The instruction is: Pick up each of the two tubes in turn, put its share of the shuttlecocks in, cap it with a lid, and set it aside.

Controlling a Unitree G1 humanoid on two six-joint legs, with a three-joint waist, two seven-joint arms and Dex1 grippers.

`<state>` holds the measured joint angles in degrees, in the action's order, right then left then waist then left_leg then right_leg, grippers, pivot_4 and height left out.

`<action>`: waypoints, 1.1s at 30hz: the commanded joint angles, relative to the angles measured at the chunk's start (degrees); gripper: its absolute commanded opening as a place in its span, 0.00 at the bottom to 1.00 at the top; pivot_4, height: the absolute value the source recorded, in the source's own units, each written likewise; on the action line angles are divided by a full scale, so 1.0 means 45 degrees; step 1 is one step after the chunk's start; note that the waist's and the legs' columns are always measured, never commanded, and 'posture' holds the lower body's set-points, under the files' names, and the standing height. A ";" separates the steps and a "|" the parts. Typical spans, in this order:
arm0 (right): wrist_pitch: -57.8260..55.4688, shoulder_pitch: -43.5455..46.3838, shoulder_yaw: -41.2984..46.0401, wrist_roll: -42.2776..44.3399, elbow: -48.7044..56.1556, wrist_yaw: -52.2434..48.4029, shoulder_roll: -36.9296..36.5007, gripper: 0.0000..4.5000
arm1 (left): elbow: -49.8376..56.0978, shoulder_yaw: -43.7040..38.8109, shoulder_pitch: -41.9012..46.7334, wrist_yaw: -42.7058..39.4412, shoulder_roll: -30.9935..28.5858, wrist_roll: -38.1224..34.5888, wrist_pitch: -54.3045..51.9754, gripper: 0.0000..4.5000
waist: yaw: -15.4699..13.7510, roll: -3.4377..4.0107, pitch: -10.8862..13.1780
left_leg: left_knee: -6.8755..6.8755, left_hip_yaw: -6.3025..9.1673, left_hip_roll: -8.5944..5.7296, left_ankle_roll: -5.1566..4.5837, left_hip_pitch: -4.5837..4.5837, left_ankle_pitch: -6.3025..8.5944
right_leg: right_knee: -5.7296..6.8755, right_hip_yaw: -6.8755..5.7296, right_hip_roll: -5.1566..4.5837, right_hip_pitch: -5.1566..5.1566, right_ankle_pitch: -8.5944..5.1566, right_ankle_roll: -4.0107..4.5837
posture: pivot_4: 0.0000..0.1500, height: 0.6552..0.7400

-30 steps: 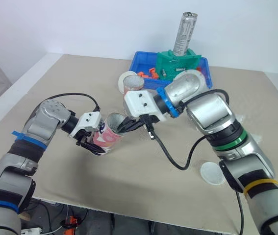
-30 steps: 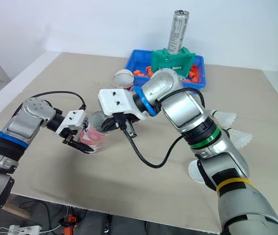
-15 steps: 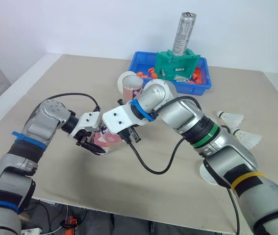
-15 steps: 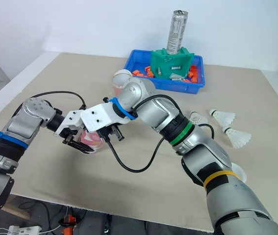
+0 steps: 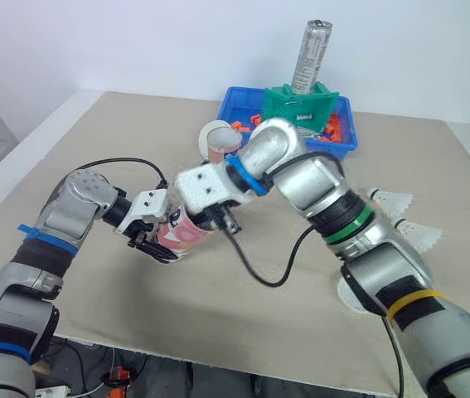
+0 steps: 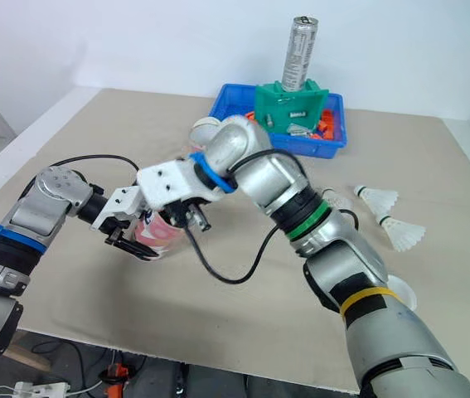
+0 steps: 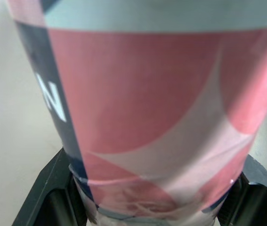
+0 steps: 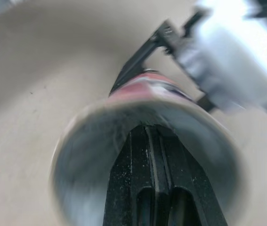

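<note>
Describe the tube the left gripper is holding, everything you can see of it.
The tube is a short cylinder, cardboard by its look, printed in pink, white and dark blue with white lettering. Its mouth is open, with no lid on, and its inside is grey. The left gripper clamps its lower part from both sides, holding it tilted. The right gripper, fingers together, reaches into its mouth.

Two tubes: one tube [image 5: 182,233] mid-counter, a second tube [image 5: 219,144] at its 1 o'clock. Two shuttlecocks [image 6: 377,196] [image 6: 402,233] (perhaps a third behind the arm). At least two lids, one blue bin [image 6: 338,138], one can [image 6: 299,50].
</note>
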<state>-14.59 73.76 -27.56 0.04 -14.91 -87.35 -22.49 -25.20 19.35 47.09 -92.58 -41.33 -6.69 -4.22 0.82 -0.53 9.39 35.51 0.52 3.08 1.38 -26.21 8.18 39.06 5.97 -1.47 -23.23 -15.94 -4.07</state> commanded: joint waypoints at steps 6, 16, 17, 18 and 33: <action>-0.0562 -0.0229 0.2116 0.1550 0.1371 -0.0872 -0.2652 0.02 | -0.0079 -0.0017 -0.0020 0.0018 0.0599 -0.0104 0.0192 0.65 | -0.0021 0.0001 0.0000 | -0.0003 -0.0002 -0.0009 0.0001 0.0000 0.0001 | -0.0002 0.0004 -0.0006 -0.0005 -0.0007 0.0009 | 1.00 1.00; -0.0725 -0.4672 0.3102 0.1592 0.4030 -0.0716 -0.6846 0.31 | 0.1185 -0.2132 0.0360 0.0885 0.2371 -0.2554 -0.0880 0.65 | 0.0133 -0.0081 0.0143 | 0.0000 0.0000 -0.0016 0.0012 -0.0097 -0.0002 | -0.0014 0.0009 -0.0010 -0.0066 0.0028 -0.0026 | 1.00 1.00; -0.0732 -0.4985 0.3189 0.1534 0.4088 -0.0593 -0.7199 0.42 | 0.1360 -0.2213 0.0291 0.0962 0.2511 -0.2723 -0.0980 0.65 | 0.0176 -0.0075 0.0147 | -0.0020 -0.0004 -0.0017 0.0007 -0.0096 0.0002 | -0.0014 0.0019 -0.0006 -0.0077 0.0021 -0.0022 | 1.00 1.00; -0.0804 -0.5213 0.3267 0.1515 0.4077 -0.0488 -0.7482 0.52 | 0.1481 -0.2264 0.0209 0.1059 0.2670 -0.2823 -0.1019 0.65 | 0.0208 -0.0073 0.0148 | -0.0027 -0.0002 -0.0016 0.0002 -0.0093 0.0006 | -0.0006 0.0018 -0.0001 -0.0081 0.0011 -0.0012 | 1.00 1.00; 0.0286 -0.9503 0.4540 0.1534 0.3655 -0.0768 -1.1415 0.84 | 0.0871 -0.1369 -0.1690 0.3625 0.6198 -0.1875 0.0849 0.65 | 0.0248 -0.0071 0.0156 | 0.0007 0.0003 -0.0021 0.0008 -0.0051 0.0007 | -0.0017 0.0018 0.0000 -0.0020 0.0012 -0.0074 | 1.00 1.00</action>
<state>-13.54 31.88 -9.65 5.98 -0.66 -89.58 -72.19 -21.22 12.59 39.86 -77.58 -14.23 -16.17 -3.05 1.94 -0.85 10.10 35.54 0.53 2.99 1.43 -26.44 8.21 38.98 6.07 -1.46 -23.32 -15.86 -4.42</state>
